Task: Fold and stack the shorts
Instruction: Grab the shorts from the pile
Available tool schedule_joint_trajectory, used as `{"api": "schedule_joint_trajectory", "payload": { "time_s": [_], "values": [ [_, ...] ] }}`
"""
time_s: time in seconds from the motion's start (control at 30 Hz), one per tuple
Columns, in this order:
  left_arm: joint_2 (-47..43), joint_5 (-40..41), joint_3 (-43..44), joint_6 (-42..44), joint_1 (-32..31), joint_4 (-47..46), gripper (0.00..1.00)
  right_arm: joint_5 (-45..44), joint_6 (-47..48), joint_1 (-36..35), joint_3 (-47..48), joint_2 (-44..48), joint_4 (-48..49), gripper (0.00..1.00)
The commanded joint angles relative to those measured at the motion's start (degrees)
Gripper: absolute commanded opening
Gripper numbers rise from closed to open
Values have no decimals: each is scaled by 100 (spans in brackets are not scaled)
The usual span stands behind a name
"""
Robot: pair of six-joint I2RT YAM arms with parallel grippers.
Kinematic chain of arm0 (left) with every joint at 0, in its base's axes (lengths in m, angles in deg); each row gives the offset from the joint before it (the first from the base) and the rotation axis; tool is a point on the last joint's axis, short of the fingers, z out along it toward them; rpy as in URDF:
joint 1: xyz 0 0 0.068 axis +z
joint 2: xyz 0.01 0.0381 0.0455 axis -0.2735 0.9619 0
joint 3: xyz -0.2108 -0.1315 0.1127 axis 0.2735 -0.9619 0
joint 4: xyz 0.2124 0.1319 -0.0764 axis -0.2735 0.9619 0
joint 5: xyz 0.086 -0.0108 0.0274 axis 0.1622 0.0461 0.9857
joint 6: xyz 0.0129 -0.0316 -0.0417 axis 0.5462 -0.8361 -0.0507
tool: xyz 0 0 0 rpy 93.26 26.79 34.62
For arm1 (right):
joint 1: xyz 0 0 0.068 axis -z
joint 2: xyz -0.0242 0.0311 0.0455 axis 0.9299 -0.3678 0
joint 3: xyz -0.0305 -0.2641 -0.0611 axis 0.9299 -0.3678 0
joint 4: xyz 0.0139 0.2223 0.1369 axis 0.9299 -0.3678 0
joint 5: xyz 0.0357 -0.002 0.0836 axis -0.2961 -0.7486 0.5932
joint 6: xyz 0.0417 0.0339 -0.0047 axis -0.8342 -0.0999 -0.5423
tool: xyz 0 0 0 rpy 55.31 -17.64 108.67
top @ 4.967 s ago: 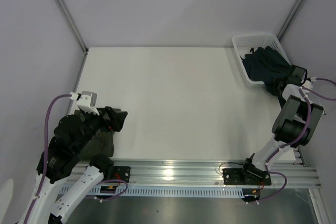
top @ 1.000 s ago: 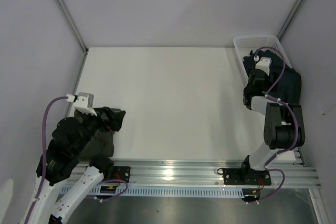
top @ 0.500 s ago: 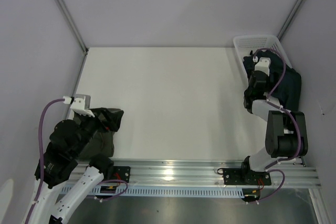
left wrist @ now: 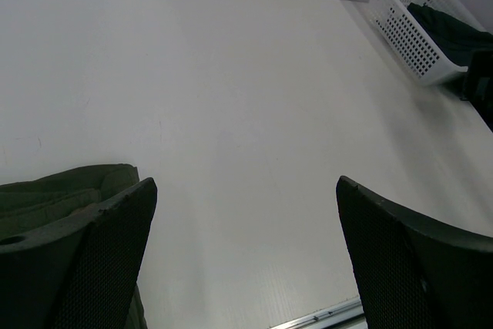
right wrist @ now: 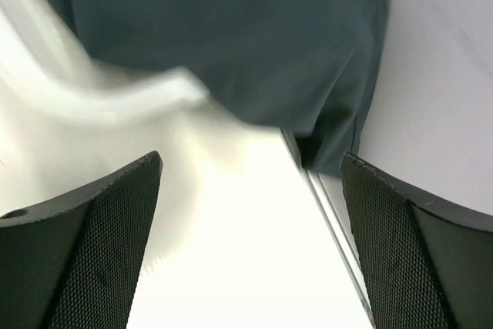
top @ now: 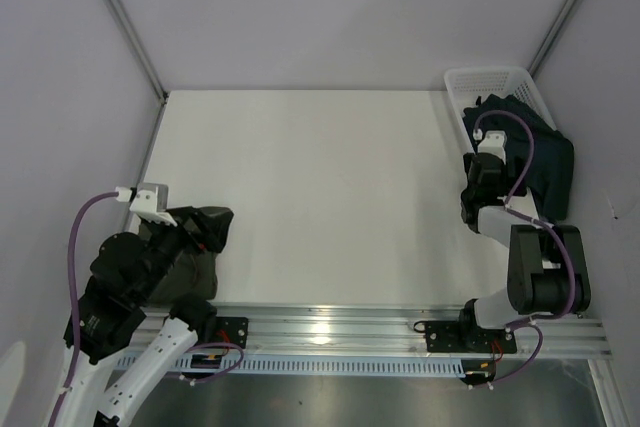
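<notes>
Top external view shows the white plastic mesh basket [top: 458, 97] at the far right of the white table [top: 320, 177]. The dark navy-teal cloth shorts [top: 550, 162] lie half inside it and spill over its side. Left wrist view shows the olive-green cloth shorts [left wrist: 54, 194] bunched near left, beside the left gripper [left wrist: 245, 213]. Right wrist view is blurry. The left gripper and the right gripper [right wrist: 250, 167] both have their jaws wide apart and hold nothing.

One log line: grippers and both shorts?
left gripper open | right gripper open | olive-green shorts at table's near-left corner | navy shorts spilling from white basket
</notes>
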Motion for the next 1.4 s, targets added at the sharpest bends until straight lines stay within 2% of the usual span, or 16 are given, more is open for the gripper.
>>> {"api": "schedule_joint_trajectory", "payload": {
  "time_s": [0.0,0.1,0.33,0.5,0.57,0.8,0.9,0.93,0.97,1.03,1.07,1.1,1.17,1.37],
  "values": [
    [-67,89,-33,-26,-18,-134,99,-356,304,-21,-186,-350,239,98],
    [-93,185,-24,-52,-26,-108,99,-348,480,58,-257,-700,714,98],
    [-23,300,-33,-79,-35,-99,99,12,542,848,24,-1606,1645,98],
    [-23,353,-24,-96,-44,-72,99,-93,936,981,437,-2502,2462,98],
    [-14,335,-24,-96,-35,-81,99,-163,990,1060,639,-2714,2560,98],
    [-14,326,-33,-87,-35,-90,99,-32,112,1412,1246,-2837,2306,94],
    [-14,326,-25,-87,-44,-90,99,-190,85,1386,1282,-2882,2367,84],
    [-31,326,-33,-87,-44,-81,99,-173,67,1403,1255,-2864,2376,77],
    [-31,335,-33,-87,-44,-81,99,-190,41,1403,1255,-2812,2341,58],
    [-66,344,-33,-87,-44,-90,99,-207,-29,1421,1211,-2733,2332,38],
    [-67,344,-25,-96,-35,-90,99,-225,-160,1421,1194,-2689,2332,19],
    [-67,344,-24,-88,-44,-90,99,-303,-231,1421,1185,-2601,2298,10],
    [-67,335,-33,-87,-44,-90,99,-356,-363,1377,1228,-2504,2175,0],
    [-154,335,-33,-87,-44,-108,99,-918,-442,1175,1351,-1995,1990,0]
  ]
}}
